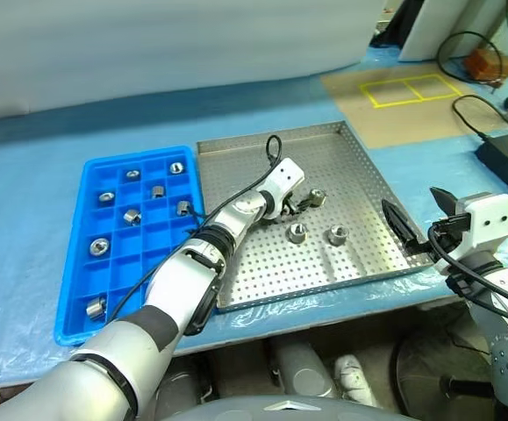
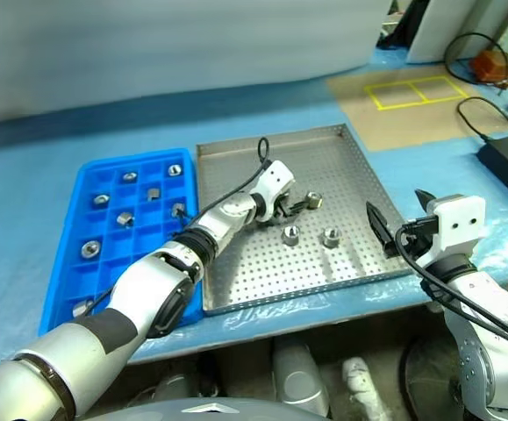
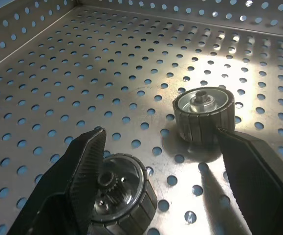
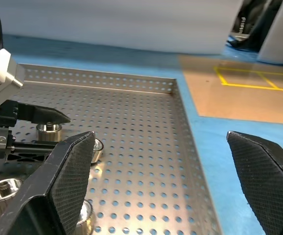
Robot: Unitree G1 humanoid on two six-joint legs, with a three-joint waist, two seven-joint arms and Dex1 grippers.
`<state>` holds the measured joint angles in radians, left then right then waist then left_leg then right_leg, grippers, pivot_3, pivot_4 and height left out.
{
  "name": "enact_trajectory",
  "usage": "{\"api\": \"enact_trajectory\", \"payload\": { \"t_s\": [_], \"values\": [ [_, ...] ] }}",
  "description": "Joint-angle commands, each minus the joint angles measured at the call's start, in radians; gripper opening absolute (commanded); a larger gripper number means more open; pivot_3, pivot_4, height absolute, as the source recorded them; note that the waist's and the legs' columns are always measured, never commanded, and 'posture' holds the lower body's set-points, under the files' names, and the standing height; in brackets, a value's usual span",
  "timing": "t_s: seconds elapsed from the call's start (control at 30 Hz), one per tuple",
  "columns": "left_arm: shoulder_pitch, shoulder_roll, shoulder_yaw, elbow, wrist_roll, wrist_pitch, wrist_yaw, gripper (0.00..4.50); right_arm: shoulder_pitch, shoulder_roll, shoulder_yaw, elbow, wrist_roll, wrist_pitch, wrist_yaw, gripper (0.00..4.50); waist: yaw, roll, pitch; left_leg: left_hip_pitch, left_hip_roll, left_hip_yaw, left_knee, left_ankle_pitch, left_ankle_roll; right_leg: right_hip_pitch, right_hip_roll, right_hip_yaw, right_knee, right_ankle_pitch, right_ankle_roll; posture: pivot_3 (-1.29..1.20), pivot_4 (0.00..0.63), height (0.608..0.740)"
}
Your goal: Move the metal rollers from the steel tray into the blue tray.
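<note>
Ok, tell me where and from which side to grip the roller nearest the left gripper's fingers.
Grip the roller across its ribbed outer wall, coming in low from the blue tray side, as the open left gripper already points. It stands on end on the steel tray, hole up, so its round sides are free; the other rollers stand apart.

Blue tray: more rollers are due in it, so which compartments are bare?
In the blue tray, the column along the steel tray is bare below the roller, as is the middle column's near half. The far rows are only partly filled.
</note>
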<state>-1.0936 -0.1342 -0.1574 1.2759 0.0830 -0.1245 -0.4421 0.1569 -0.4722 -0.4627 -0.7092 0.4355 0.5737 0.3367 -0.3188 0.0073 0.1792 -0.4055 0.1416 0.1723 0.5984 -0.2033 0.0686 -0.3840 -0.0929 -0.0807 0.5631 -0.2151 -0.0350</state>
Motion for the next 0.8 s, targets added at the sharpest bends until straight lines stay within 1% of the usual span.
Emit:
{"api": "enact_trajectory", "payload": {
  "t_s": [0.03, 0.1, 0.17, 0.27, 0.4, 0.47, 0.57, 0.8],
  "values": [
    [-0.018, 0.001, 0.018, 0.010, 0.015, -0.004, 0.045, 3.79, 0.006, -0.002, -0.036, -0.046, 0.017, -0.013, -0.012, 4.50, -0.025, 0.001, 0.000, 0.000, 0.000, -0.001, 0.000, 0.000, 0.000, 0.001, 0.000, 0.000, -0.003, 0.000, 0.001, -0.82, 0.150, 0.740],
    [-0.014, 0.011, 0.019, 0.014, 0.024, -0.002, 0.057, 3.79, 0.002, -0.004, -0.031, -0.040, 0.015, -0.017, -0.014, 4.50, -0.054, 0.001, -0.001, -0.002, -0.002, -0.002, 0.000, -0.002, 0.003, 0.003, 0.000, -0.001, -0.010, 0.002, 0.003, -0.82, 0.150, 0.740],
    [0.001, 0.020, 0.020, 0.019, 0.029, 0.007, 0.052, 3.79, -0.010, -0.009, -0.022, -0.030, 0.014, -0.020, -0.013, 4.50, -0.075, 0.002, -0.001, -0.003, -0.005, -0.003, 0.000, -0.003, 0.005, 0.003, -0.003, -0.001, -0.011, 0.003, 0.005, -0.80, 0.150, 0.740],
    [0.017, 0.024, 0.038, 0.014, 0.019, 0.006, 0.032, 3.79, -0.029, -0.017, -0.010, -0.011, 0.012, -0.023, -0.004, 4.50, -0.094, 0.003, -0.002, -0.005, -0.007, -0.004, 0.000, -0.005, 0.008, 0.003, -0.005, -0.001, -0.013, 0.004, 0.007, -0.78, 0.150, 0.740],
    [0.005, 0.000, 0.080, -0.007, -0.018, 0.011, -0.028, 3.79, -0.052, -0.029, 0.009, 0.021, 0.002, -0.028, 0.014, 4.50, -0.099, 0.003, -0.002, -0.007, -0.008, -0.004, 0.000, -0.006, 0.010, 0.003, -0.008, -0.003, -0.013, 0.005, 0.010, -0.76, 0.150, 0.740],
    [-0.004, 0.009, 0.074, -0.008, 0.004, 0.007, 0.004, 3.79, -0.059, -0.033, 0.018, 0.031, -0.003, -0.031, 0.019, 4.50, -0.099, 0.004, -0.002, -0.007, -0.010, -0.004, 0.000, -0.007, 0.011, 0.003, -0.009, -0.003, -0.013, 0.004, 0.011, -0.75, 0.150, 0.740],
    [-0.012, 0.046, 0.093, -0.015, 0.006, -0.001, 0.057, 3.79, -0.067, -0.033, 0.029, 0.046, -0.009, -0.038, 0.025, 4.50, -0.103, 0.004, -0.002, -0.008, -0.011, -0.004, 0.000, -0.007, 0.013, 0.003, -0.012, -0.004, -0.013, 0.005, 0.011, -0.74, 0.150, 0.740],
    [0.025, 0.129, 0.109, -0.041, 0.001, 0.016, 0.093, 3.79, -0.079, -0.033, 0.043, 0.072, -0.016, -0.052, 0.037, 4.50, -0.111, 0.004, -0.002, -0.012, -0.014, -0.004, 0.001, -0.008, 0.014, -0.001, -0.015, -0.004, -0.013, 0.009, 0.010, -0.71, 0.150, 0.740]
  ]
}}
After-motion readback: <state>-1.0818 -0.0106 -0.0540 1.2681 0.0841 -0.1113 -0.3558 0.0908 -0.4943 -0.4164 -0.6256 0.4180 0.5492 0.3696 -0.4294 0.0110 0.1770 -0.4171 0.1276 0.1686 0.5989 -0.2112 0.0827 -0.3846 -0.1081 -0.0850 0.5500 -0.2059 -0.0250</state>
